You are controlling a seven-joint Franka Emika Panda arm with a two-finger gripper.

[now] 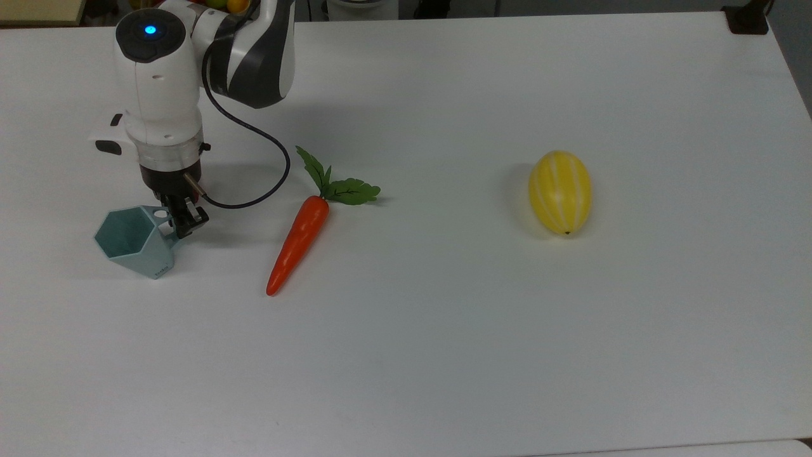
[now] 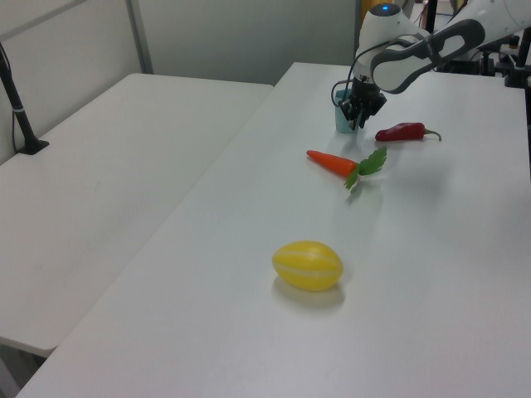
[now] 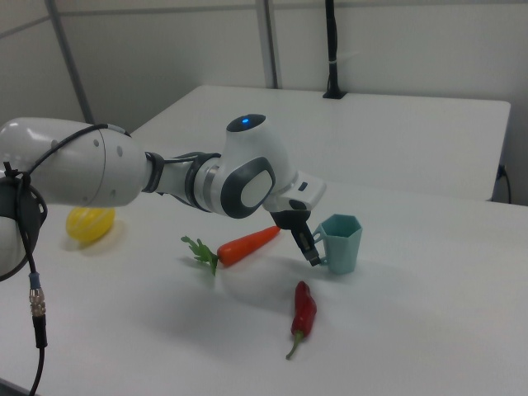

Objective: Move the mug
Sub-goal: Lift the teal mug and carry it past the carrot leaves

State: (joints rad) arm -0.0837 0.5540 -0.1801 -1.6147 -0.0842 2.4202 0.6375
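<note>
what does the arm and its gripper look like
The arm has glossy white rounded shells with dark grey joint bands, and a blue light on a black cap. A black cable loops from the wrist. The gripper is small and black below a white flange.

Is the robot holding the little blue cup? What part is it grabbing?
Yes. The gripper is shut on the mug, pinching it by its small handle, on the side facing the carrot.

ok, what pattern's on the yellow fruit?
Yellow with pale whitish lengthwise stripes on the yellow fruit; clearest in the top view.
</note>
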